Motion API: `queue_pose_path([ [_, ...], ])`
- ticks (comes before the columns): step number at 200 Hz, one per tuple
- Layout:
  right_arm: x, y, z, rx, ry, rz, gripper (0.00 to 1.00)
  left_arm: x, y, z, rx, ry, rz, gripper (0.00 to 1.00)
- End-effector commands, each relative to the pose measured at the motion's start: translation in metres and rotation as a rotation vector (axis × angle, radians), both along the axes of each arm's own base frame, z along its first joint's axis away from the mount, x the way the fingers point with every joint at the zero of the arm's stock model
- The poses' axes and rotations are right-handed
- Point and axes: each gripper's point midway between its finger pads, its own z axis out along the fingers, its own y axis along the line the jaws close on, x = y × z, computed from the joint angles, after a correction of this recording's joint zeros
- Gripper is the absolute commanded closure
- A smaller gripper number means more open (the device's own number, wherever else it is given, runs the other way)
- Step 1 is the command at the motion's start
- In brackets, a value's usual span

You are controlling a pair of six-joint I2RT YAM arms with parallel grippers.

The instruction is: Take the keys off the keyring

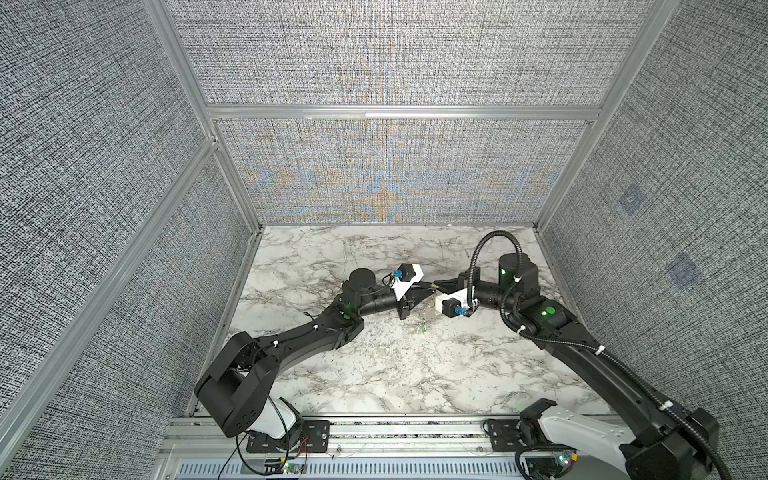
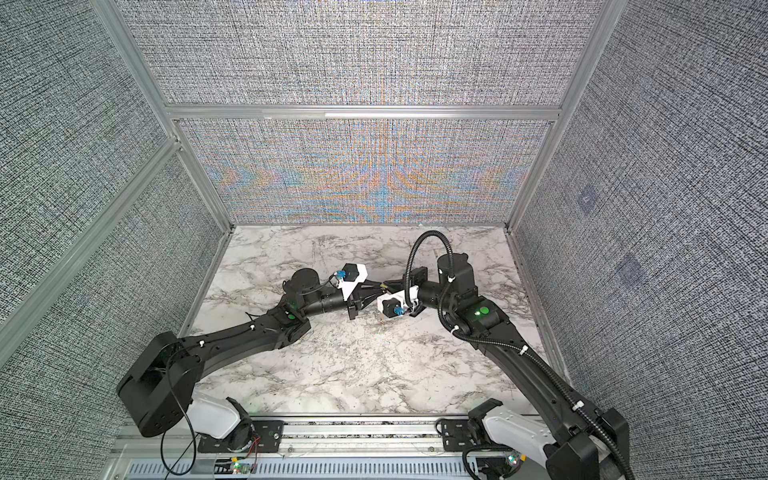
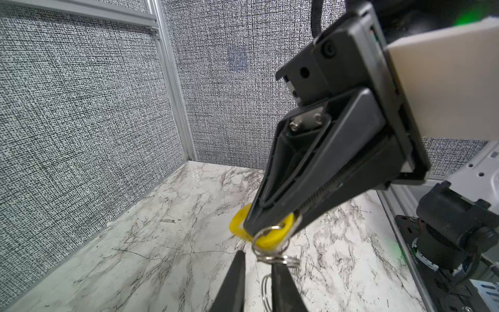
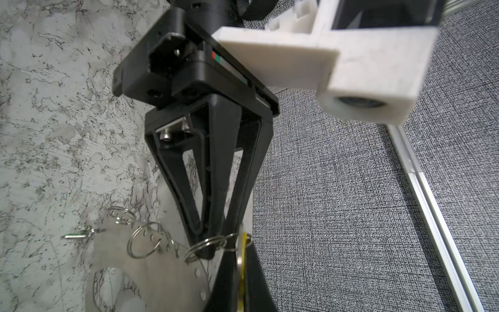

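In the right wrist view the keyring [image 4: 162, 272], a flat grey metal plate with an oval slot and small holes along its edge, hangs in the air with several wire split rings [image 4: 143, 241] on it. My right gripper [image 4: 243, 252] is shut on the yellow-tagged key [image 3: 267, 240], seen edge-on between its fingers. A split ring [image 3: 280, 260] links that key to the plate. My left gripper [image 3: 258, 260] faces the right one tip to tip with a narrow gap between its fingers and one fingertip against that ring. The green-tagged key [image 4: 78, 235] dangles from the plate's far end. In both top views the grippers meet above mid-table [image 1: 433, 286] [image 2: 380, 286].
The marble tabletop [image 1: 374, 365] lies below, enclosed by grey fabric walls on aluminium frames [image 1: 399, 112]. The right arm's corrugated cable [image 1: 498, 245] loops above its wrist. Both arm bases stand on the front rail [image 1: 415, 432].
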Motion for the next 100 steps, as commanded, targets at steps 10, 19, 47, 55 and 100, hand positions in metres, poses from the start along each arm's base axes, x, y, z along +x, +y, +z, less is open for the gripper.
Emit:
queue_pose_path([
  [10,-0.0003,0.0031,0.0073,0.023,-0.027,0.011,1.0,-0.0004,0.003,0.0161,-0.053,-0.049,0.013,0.82],
  [19,0.0001,0.0031,0.0074,0.024,-0.029,0.008,1.0,-0.0007,0.0038,0.0176,-0.059,-0.053,0.014,0.83],
  [47,-0.0001,0.004,0.0076,0.034,-0.024,0.007,1.0,-0.0022,0.0059,0.0176,-0.066,-0.058,0.017,0.88],
  [55,-0.0003,0.0044,0.0071,0.035,-0.023,0.008,1.0,-0.0025,0.006,0.0185,-0.069,-0.061,0.016,0.9],
  [100,-0.0003,0.0051,0.0083,0.043,-0.025,0.007,1.0,-0.0033,0.0067,0.0159,-0.067,-0.057,0.016,0.97],
])
